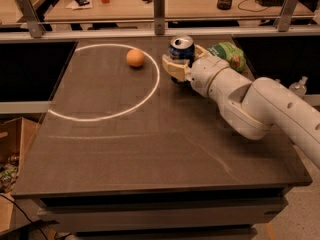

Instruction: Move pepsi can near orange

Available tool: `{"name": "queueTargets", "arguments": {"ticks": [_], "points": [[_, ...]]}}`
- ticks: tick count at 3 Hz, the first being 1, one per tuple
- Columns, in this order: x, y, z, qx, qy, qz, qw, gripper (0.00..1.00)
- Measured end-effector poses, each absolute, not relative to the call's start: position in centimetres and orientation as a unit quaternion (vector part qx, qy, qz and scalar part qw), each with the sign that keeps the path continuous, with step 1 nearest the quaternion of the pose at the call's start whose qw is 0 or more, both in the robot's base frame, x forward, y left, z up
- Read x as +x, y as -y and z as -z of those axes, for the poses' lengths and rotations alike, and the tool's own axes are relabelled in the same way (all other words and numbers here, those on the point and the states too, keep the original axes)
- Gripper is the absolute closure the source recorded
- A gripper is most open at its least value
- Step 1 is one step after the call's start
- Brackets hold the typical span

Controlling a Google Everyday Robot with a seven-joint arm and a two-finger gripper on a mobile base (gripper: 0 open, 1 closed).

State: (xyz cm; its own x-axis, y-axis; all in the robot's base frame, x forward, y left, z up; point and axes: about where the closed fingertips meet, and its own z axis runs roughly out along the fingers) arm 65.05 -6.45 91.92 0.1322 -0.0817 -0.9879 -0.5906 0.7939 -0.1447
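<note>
The pepsi can (181,49) is dark blue with a silver top and stands upright in my gripper (181,64), whose cream fingers (171,67) are shut around its lower half. The can is lifted a little above the dark table (150,144) near the far edge. The orange (135,58) lies on the table to the left of the can, inside a white painted circle (100,116), about a can's width and a half away. My white arm (250,104) reaches in from the right.
A green snack bag (229,54) lies just behind my wrist at the far right. A metal rail with posts (159,6) runs along the table's far edge. A cardboard box (10,149) sits on the floor at the left.
</note>
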Motion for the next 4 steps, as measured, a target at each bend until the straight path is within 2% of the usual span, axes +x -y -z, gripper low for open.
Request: {"name": "queueTargets", "arguments": {"ticks": [2, 4], "points": [[69.4, 2.5, -91.8, -0.283, -0.639, -0.228, 0.678, 1.00], [72.2, 3.0, -88.9, -0.298, -0.670, -0.223, 0.642, 1.00]]}}
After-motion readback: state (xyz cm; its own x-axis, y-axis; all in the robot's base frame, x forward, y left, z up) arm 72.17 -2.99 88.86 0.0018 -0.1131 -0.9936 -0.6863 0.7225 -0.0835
